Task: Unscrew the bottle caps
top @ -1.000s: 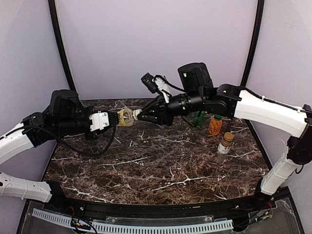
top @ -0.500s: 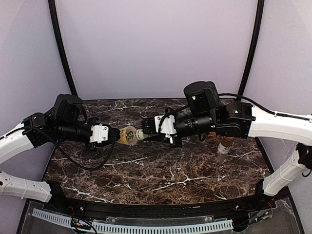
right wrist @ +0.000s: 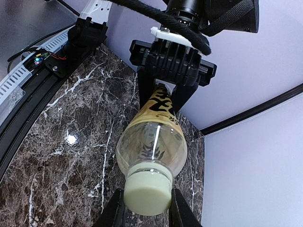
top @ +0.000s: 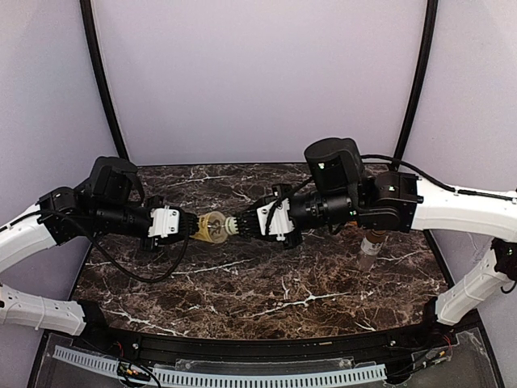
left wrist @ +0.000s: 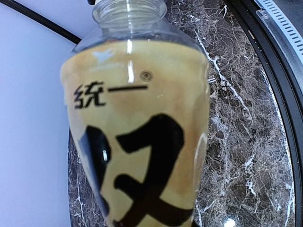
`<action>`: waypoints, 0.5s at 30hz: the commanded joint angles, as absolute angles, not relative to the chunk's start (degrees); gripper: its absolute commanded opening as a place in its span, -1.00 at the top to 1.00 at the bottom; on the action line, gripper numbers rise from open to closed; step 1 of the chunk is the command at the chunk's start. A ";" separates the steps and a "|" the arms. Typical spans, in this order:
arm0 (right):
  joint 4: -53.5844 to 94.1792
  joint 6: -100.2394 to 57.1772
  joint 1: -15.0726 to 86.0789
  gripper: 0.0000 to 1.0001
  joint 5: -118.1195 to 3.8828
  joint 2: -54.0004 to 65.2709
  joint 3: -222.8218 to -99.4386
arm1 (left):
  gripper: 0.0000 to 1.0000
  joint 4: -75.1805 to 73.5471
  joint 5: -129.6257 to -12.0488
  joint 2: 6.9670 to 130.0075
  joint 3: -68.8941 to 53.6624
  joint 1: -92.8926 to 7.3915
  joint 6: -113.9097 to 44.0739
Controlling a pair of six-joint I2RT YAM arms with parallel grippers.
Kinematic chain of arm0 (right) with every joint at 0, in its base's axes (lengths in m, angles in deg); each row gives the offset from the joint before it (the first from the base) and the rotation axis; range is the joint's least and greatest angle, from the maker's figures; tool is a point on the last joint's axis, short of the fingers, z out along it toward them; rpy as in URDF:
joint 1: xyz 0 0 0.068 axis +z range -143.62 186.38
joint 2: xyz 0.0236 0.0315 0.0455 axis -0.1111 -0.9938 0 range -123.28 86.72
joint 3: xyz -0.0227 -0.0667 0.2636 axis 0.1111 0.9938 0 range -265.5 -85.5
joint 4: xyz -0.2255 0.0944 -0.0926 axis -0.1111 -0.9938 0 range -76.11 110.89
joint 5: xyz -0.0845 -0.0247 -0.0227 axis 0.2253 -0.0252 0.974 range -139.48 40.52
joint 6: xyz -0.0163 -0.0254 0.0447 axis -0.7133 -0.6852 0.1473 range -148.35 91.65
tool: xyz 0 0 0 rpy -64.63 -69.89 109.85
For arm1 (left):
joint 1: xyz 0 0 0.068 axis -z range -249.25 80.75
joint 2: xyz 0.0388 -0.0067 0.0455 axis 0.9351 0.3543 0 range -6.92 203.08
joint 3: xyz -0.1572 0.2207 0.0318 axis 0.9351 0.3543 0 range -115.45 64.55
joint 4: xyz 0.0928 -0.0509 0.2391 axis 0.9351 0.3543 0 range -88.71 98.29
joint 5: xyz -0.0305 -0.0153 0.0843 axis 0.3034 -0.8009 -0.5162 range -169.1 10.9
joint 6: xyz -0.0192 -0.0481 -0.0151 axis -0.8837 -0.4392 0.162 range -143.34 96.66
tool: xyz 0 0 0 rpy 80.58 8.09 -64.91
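The tall clear bottle [top: 212,227] with a yellow label is held sideways above the table between both arms. My left gripper [top: 194,226] is shut on its lower body; the label fills the left wrist view [left wrist: 137,132] and hides those fingers. My right gripper [top: 235,225] is shut on its pale green cap [right wrist: 147,191], one finger [right wrist: 115,210] on each side of it. The right wrist view also shows the left gripper [right wrist: 163,101] clamping the bottle's far end. The slim clear bottle [top: 369,249] stands at the right, partly behind the right arm. The green and orange bottles are hidden.
The dark marble table [top: 266,283] lies below the raised bottle. Its black front rail with a white cable strip [top: 242,373] runs along the near edge. Purple walls and black frame poles [top: 102,77] close in the back and sides.
The right arm swung down and toward the front, came in line with the bottle, closed on its cap and turned about its axis. The left gripper lowered the bottle slightly.
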State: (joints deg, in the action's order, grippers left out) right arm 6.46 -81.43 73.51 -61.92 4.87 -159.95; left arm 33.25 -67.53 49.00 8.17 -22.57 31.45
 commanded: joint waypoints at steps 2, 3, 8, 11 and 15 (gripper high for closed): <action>6.79 -81.74 73.57 1.00 -62.10 5.06 -160.00 | 0.53 39.17 -65.54 48.56 7.16 -23.37 29.54; 7.31 -81.36 73.61 0.94 -61.88 5.07 -159.83 | 0.53 39.01 -65.47 48.44 7.18 -23.42 29.51; 8.23 -79.45 73.61 0.11 -60.95 4.89 -159.61 | 0.55 38.05 -65.64 48.28 6.98 -23.39 28.82; 8.32 -78.40 73.60 -0.05 -60.20 5.13 -159.44 | 0.55 37.92 -66.02 48.28 6.52 -23.40 28.55; 8.42 -76.71 73.56 -0.25 -59.57 5.95 -158.93 | 0.55 37.81 -66.92 48.28 6.15 -23.42 28.44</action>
State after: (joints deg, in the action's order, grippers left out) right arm 7.16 -79.13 73.51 -60.77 4.85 -159.89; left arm 35.96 -66.37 48.94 7.89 -23.19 29.28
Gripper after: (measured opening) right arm 0.582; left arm 0.231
